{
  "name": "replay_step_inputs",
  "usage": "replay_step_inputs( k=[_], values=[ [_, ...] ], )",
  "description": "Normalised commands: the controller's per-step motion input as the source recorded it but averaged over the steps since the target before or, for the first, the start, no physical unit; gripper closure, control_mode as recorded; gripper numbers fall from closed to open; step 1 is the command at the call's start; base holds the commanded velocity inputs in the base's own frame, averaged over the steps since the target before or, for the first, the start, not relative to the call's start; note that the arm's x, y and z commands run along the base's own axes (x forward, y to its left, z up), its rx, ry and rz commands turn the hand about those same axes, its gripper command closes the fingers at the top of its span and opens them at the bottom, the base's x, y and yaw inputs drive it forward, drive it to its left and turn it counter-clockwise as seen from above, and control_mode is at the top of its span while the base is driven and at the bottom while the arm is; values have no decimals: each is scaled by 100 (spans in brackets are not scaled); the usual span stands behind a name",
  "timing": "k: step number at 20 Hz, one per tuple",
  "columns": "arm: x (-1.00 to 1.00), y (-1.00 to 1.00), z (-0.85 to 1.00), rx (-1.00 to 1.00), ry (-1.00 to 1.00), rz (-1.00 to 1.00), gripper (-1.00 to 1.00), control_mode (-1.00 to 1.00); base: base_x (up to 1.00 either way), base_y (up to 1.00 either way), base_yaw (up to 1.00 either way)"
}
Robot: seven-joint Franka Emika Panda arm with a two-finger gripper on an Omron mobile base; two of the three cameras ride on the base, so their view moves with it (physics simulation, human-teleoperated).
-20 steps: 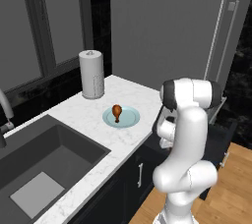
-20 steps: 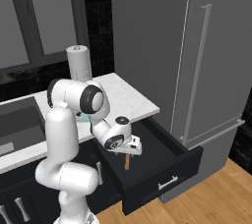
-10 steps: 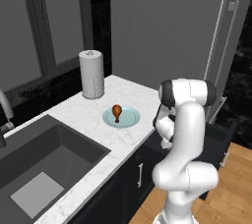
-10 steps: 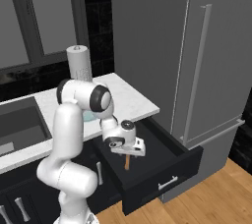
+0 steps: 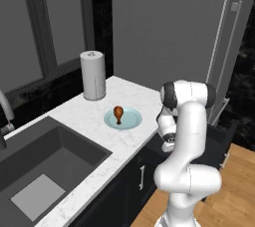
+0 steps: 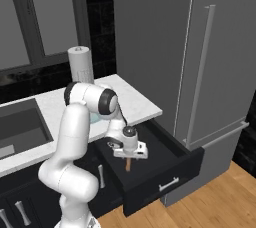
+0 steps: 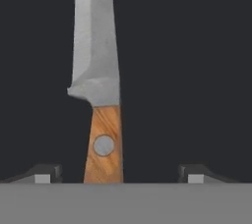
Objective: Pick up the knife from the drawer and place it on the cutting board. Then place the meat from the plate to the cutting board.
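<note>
Biggest near me is the grey fridge (image 6: 215,67), off to the far side of my claw past the drawer. The white marble counter (image 5: 94,121) runs behind and above my claw, with the dark sink (image 5: 45,171) at its far end, well apart from me. The drawer (image 6: 165,164) is pulled out, black and dark inside, and my claw (image 6: 129,158) hangs down into it, right under my wrist. On the counter, the white paper towel roll (image 5: 93,75) stands upright, well behind my claw. The pale teal plate (image 5: 123,119) lies flat on the counter near the edge, above and just behind my arm, and the meat (image 5: 118,112) rests on it, orange-brown drumstick. The knife (image 7: 101,83) lies flat on the drawer floor directly below my claw, tan handle toward me and silver blade pointing away, handle sitting between my two fingertips (image 7: 47,173). My claw (image 7: 118,174) is spread apart, tips wide on both sides of the handle, neither one touching it. In the right base view a bit of the tan handle (image 6: 128,164) pokes out below my hand.
</note>
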Motion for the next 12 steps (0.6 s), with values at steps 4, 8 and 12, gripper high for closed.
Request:
replay_step_inputs(
  k=[4,8,12],
  values=[
    [-6,-3,-67,-15,-6,5,100,-100,0,0,0],
    [-40,-21,-63,-16,-11,0,100,-100,0,0,0],
    [-69,-37,-55,-6,-9,0,100,-100,0,0,0]
  ],
)
